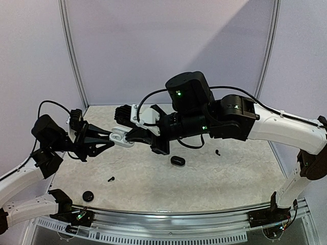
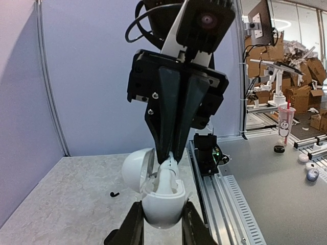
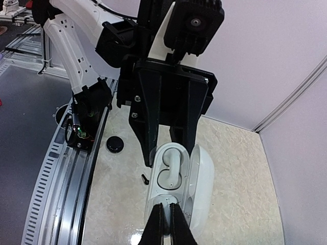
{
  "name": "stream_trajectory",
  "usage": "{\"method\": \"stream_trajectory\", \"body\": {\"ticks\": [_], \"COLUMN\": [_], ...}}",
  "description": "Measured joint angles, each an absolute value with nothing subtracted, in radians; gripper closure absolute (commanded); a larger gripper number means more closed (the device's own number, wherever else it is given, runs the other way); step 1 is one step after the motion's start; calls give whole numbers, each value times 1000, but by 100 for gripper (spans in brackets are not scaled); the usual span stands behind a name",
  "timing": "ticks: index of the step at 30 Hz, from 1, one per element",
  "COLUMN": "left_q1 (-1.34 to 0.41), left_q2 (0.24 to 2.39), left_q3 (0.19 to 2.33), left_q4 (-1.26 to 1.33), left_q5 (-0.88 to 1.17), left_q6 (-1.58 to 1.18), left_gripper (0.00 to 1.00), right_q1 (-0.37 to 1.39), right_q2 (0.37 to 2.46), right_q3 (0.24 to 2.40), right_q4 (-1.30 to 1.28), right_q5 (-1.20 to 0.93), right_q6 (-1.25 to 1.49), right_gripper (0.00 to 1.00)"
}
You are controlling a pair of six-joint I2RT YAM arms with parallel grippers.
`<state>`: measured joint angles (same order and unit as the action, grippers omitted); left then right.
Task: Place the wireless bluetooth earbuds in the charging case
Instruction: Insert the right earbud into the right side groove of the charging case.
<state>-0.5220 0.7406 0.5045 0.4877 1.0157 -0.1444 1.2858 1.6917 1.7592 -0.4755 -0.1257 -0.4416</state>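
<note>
The right claw (image 3: pixel 164 210) is pinched together, tips gripping a small white plastic earbud (image 3: pixel 168 169) at its slot in a glossy white rounded charging case (image 3: pixel 202 176), lid open. Facing it, the left claw (image 2: pixel 163 217) clamps the case's body. Seating seems in hand; next, a gentle straight press.

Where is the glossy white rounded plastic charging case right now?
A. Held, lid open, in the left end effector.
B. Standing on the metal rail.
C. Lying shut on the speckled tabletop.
A: the left end effector clamps the glossy white rounded plastic charging case on both sides, with its lid swung open.
</note>
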Motion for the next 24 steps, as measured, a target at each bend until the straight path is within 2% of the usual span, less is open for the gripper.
{"method": "stream_trajectory", "body": {"ticks": [4,11,18,24], "left_q1": [-522,-523,-523,-523], "left_q2": [741,741,741,741], "left_q3": [505,505,505,504], "left_q4": [488,495,498,493], "left_q5": [1008,995,979,948], "left_q6": [-154,-167,-170,-175], "left_gripper": [100,100,100,100], "right_q1": [1280,1274,1274,1274], "right_q2": [1691,1691,1691,1679], "right_q3": [1753,1740,1736,1736], "right_q4": [-463,-447,-448,-447], "right_q5": [-131,-132,-130,-133], "right_q6": [-441,-435,-431,-419], "right_gripper": [100,78,72,63]}}
